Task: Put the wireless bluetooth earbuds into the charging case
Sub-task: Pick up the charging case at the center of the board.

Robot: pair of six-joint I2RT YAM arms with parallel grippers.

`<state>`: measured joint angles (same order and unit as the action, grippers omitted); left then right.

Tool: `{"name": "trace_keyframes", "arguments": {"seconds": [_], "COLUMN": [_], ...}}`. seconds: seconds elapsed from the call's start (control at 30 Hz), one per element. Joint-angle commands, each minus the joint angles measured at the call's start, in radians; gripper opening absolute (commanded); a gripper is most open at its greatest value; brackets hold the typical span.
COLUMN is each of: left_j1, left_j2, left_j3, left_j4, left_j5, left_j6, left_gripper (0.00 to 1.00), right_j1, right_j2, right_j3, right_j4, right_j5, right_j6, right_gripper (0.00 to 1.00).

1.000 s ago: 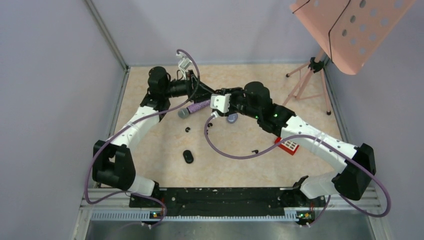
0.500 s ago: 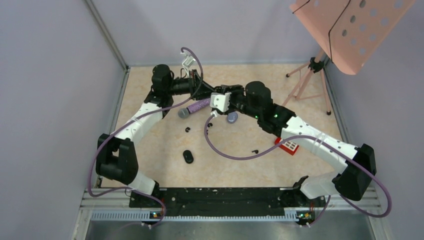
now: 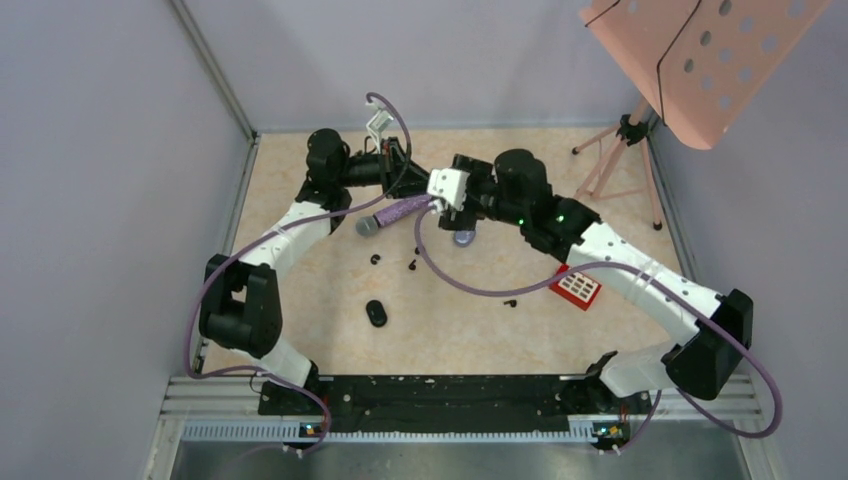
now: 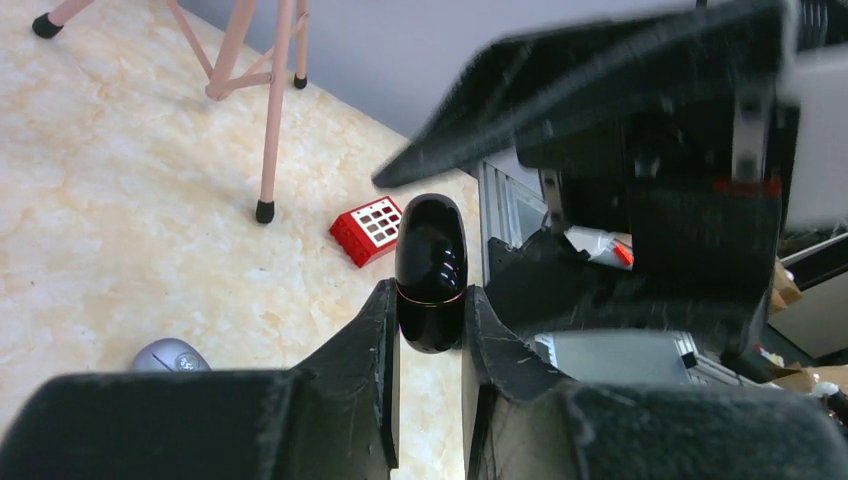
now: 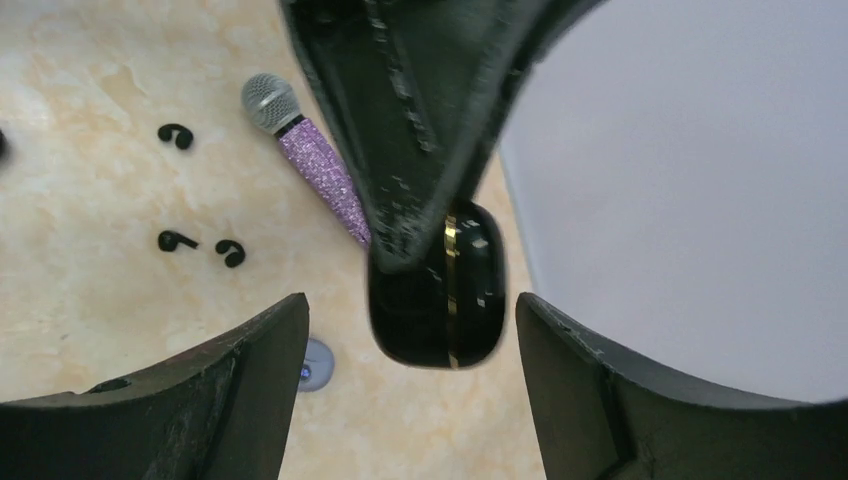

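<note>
Black earbuds (image 5: 176,135) lie loose on the table (image 3: 480,330), three of them near the glitter microphone (image 5: 310,165). The black charging case (image 4: 430,272) is up in the air, pinched tight in my left gripper (image 4: 430,300), long axis running out past the fingertips. My right gripper (image 5: 410,300) is spread wide and holds nothing, with the case sitting untouched in its gap. The buds lie below, toward the bases, so right is the free arm.
</note>
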<state>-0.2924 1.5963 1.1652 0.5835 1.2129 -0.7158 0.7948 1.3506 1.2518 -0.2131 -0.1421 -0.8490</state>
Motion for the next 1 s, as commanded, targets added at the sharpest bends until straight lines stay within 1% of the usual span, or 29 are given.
{"name": "trace_keyframes", "arguments": {"seconds": [0.0,0.07,0.13,0.2,0.23,0.27,0.33,0.47,0.6,0.67,0.83,0.97], "left_j1": [0.01,0.01,0.01,0.01,0.01,0.009,0.009,0.006,0.001,-0.003,-0.017,-0.024], "left_j2": [-0.004,-0.014,-0.038,-0.07,-0.085,-0.095,-0.106,-0.125,-0.139,-0.142,-0.139,-0.139], "left_j3": [0.012,0.008,0.004,0.002,0.003,0.008,0.024,0.035,0.035,0.035,0.039,0.038], "left_j4": [0.093,0.053,-0.055,-0.214,-0.289,-0.353,-0.431,-0.498,-0.519,-0.518,-0.518,-0.492], "left_j5": [0.05,0.073,0.092,0.123,0.124,0.12,0.118,0.126,0.123,0.118,0.103,0.094], "left_j6": [0.041,0.111,0.302,0.554,0.656,0.743,0.829,0.899,0.919,0.92,0.918,0.898], "left_gripper": [0.0,0.0,0.0,0.0,0.0,0.0,0.0,0.0,0.0,0.0,0.0,0.0], "right_j1": [-0.131,-0.178,-0.211,-0.222,-0.223,-0.224,-0.224,-0.224,-0.224,-0.224,-0.224,-0.223], "right_j2": [0.007,0.035,0.08,0.136,0.164,0.202,0.245,0.278,0.295,0.301,0.312,0.326], "right_j3": [0.227,0.321,0.41,0.481,0.509,0.541,0.572,0.588,0.594,0.591,0.59,0.593], "right_j4": [-0.279,-0.392,-0.503,-0.6,-0.638,-0.691,-0.733,-0.726,-0.715,-0.712,-0.708,-0.701], "right_j5": [-0.233,-0.328,-0.423,-0.476,-0.491,-0.517,-0.577,-0.621,-0.641,-0.649,-0.685,-0.693], "right_j6": [0.253,0.3,0.313,0.322,0.328,0.327,0.329,0.335,0.33,0.325,0.312,0.307], "right_gripper": [0.75,0.75,0.72,0.66,0.63,0.61,0.58,0.61,0.61,0.59,0.46,0.45]}}
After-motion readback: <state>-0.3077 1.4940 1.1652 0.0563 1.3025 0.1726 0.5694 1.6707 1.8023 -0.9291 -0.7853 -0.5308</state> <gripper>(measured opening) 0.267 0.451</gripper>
